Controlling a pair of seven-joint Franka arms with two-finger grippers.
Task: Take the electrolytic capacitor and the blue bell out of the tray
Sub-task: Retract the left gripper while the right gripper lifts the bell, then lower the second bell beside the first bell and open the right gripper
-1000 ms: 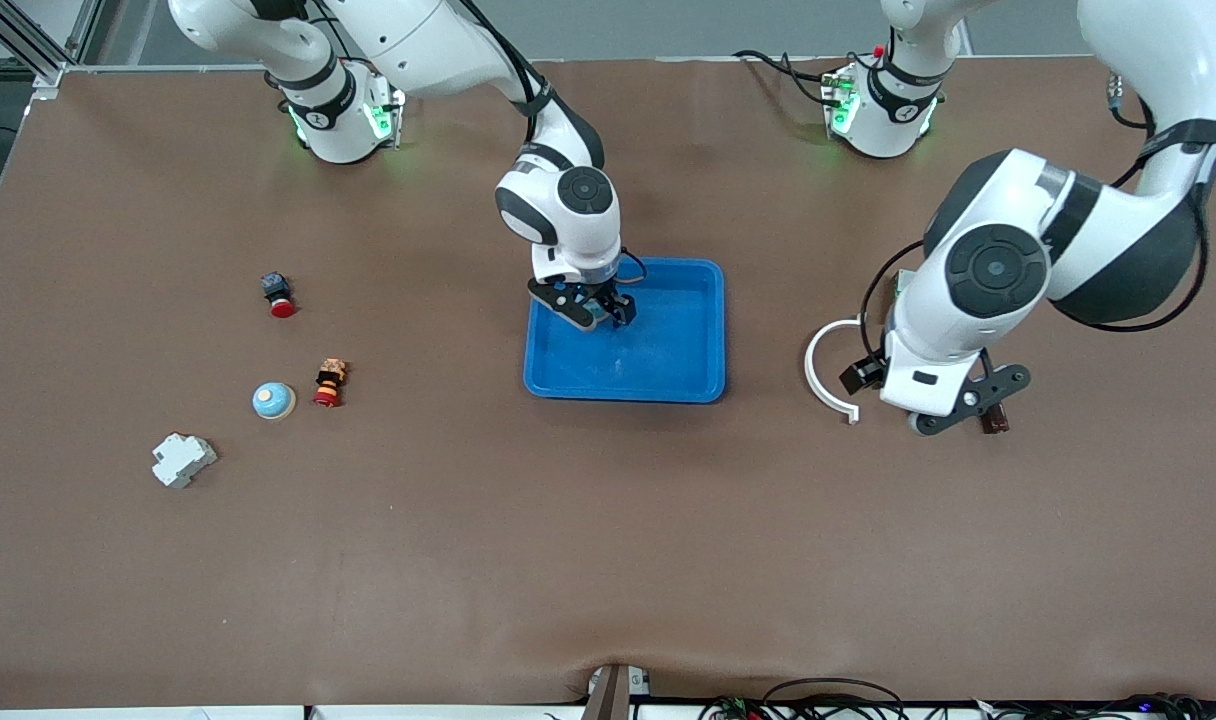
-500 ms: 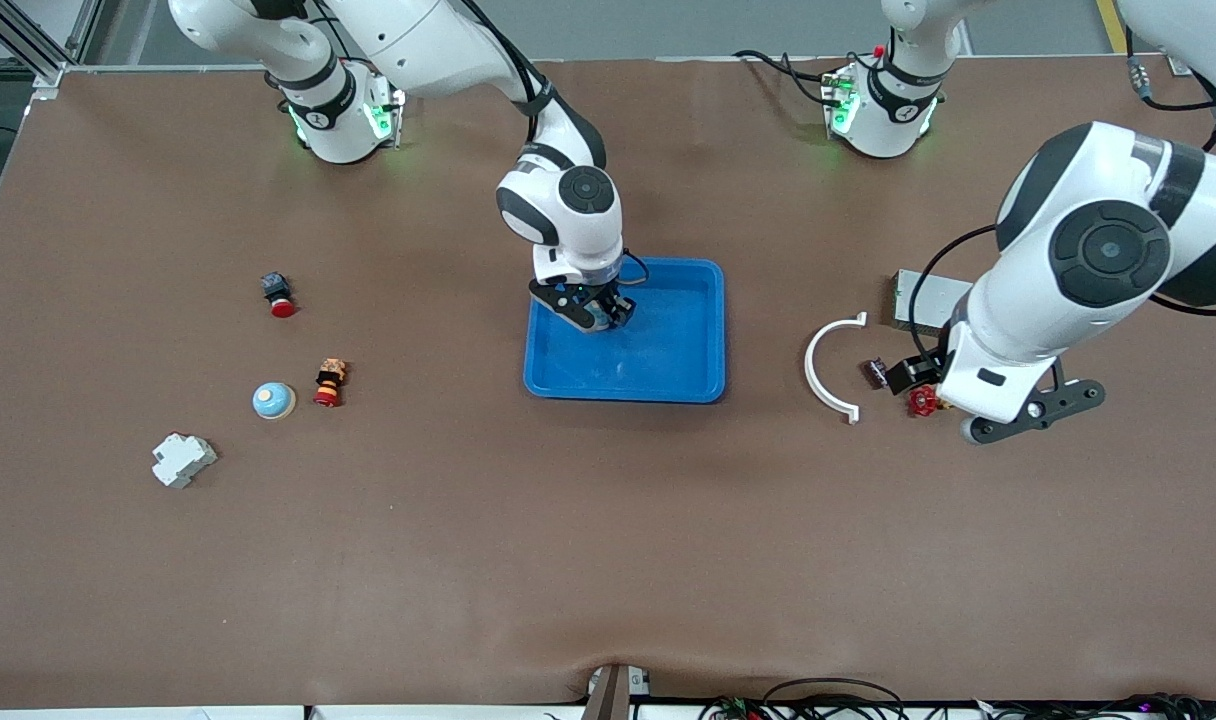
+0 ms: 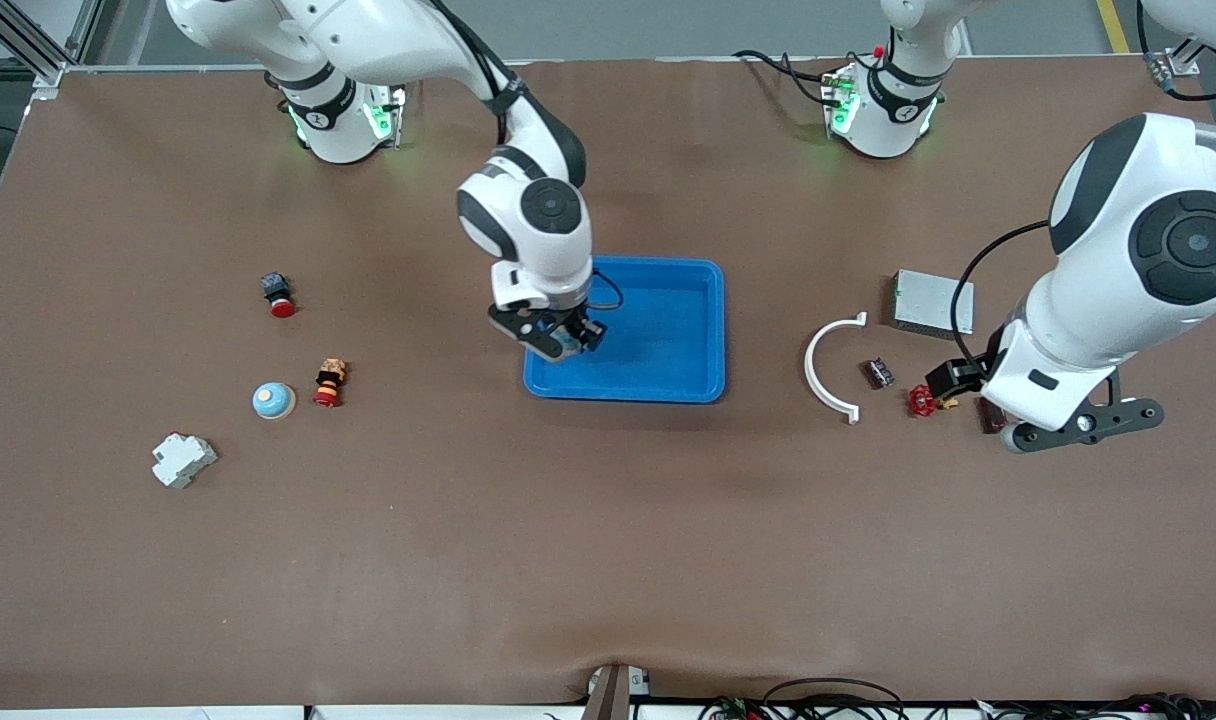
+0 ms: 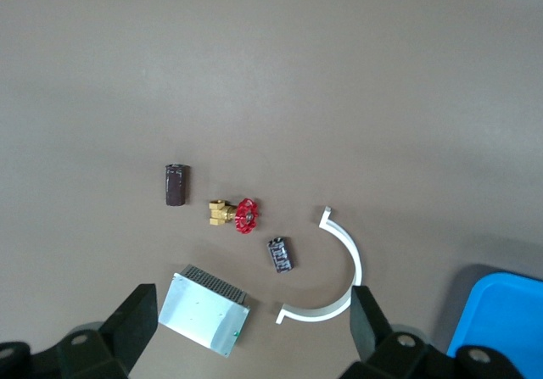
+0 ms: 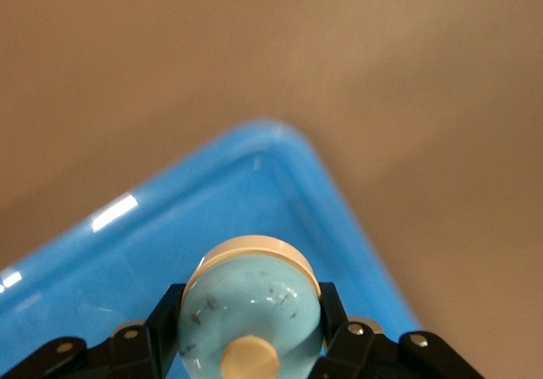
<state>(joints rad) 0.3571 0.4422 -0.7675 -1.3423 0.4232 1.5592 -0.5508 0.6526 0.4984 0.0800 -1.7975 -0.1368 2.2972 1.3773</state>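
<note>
Front view: brown table [image 3: 608, 560]; right end effector [image 3: 558, 343] pinching bell [image 5: 251, 304], left end effector [image 4: 246, 345] spread.

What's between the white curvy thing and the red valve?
A small dark part lies between the white arc and the red valve; both the front and left wrist views show it.

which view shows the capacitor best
The left wrist view: the capacitor, a dark cylinder, lies unobstructed on the table beside the red-handled valve. The front view shows only a sliver beside the left arm. The right wrist view shows none of it.
</note>
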